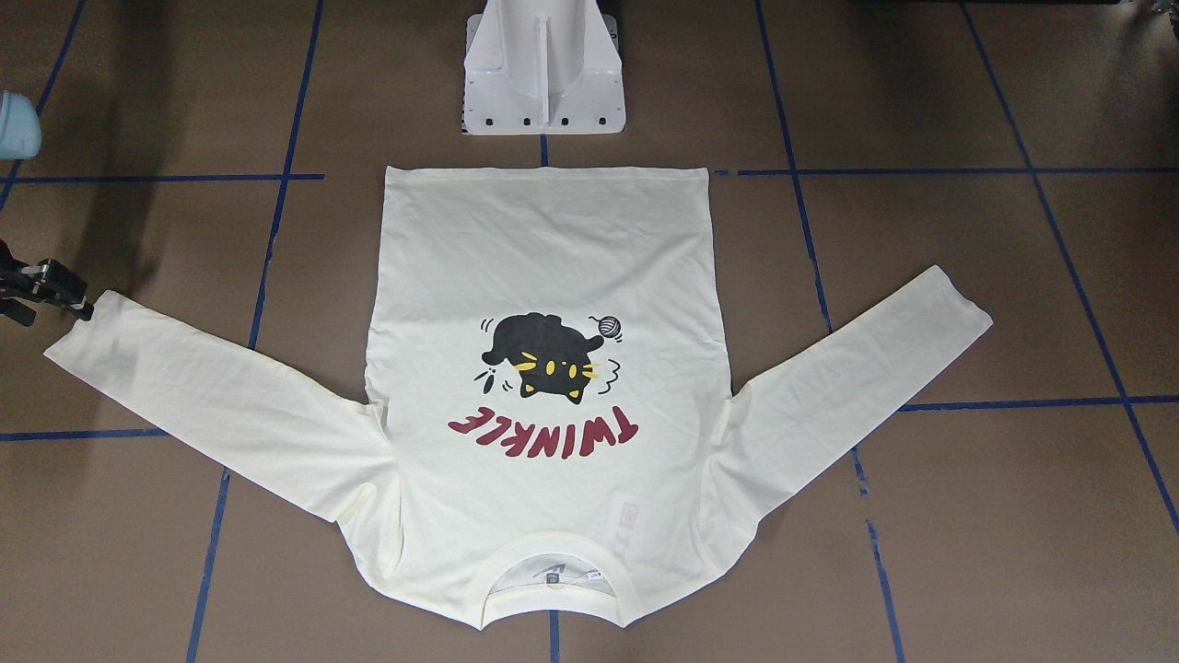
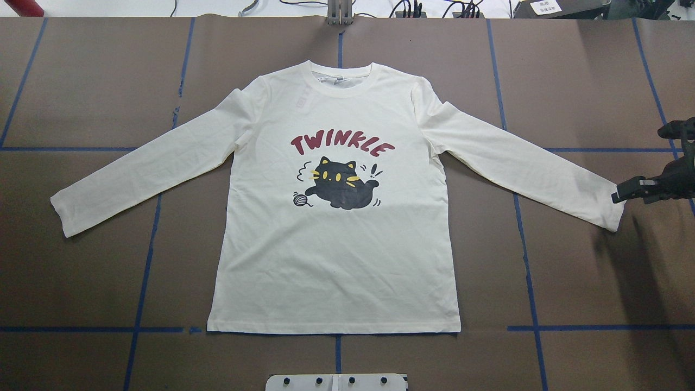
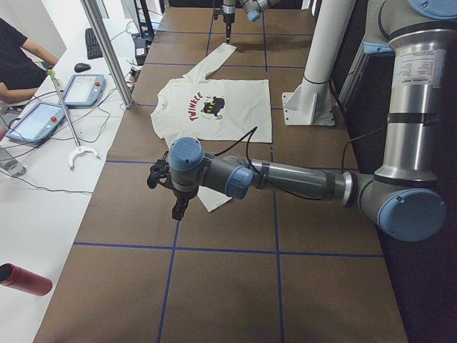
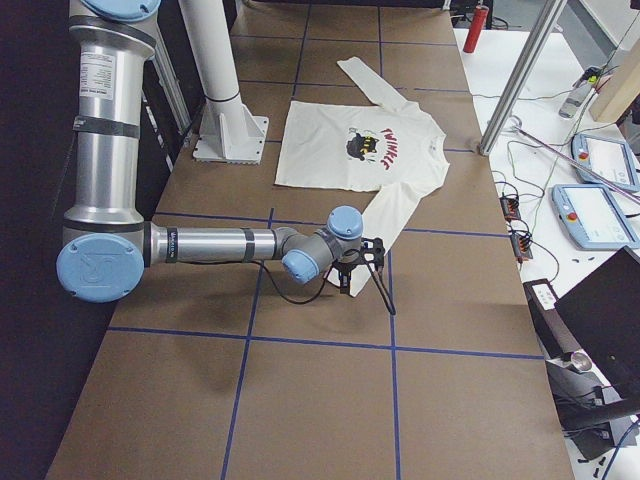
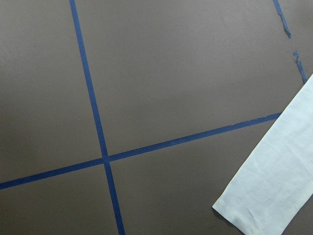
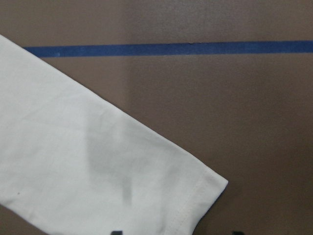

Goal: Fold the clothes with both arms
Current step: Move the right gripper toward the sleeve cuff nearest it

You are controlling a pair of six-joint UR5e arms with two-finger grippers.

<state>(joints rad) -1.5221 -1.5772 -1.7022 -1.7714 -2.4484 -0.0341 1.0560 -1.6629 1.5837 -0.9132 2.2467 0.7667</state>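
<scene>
The cream-white T-shirt [image 2: 336, 255] lies flat, print side up, with both sleeves spread out and the neckline away from the robot's base. My right gripper [image 2: 619, 196] hovers at the cuff of the right sleeve [image 6: 98, 171]. Its two fingertips [image 6: 116, 231] show apart at the bottom of the right wrist view, so it is open. It also shows in the front view [image 1: 78, 308]. My left gripper [image 3: 177, 211] shows only in the exterior left view, just outside the left sleeve's cuff [image 5: 269, 196]. I cannot tell whether it is open or shut.
The white pedestal [image 1: 543, 83] stands just behind the shirt's hem. Blue tape lines [image 2: 146, 260] cross the brown table. A side table with teach pendants [image 3: 82, 89], an operator, a metal post [image 3: 107, 50] and a red bottle [image 3: 25, 279] lies beyond the far edge.
</scene>
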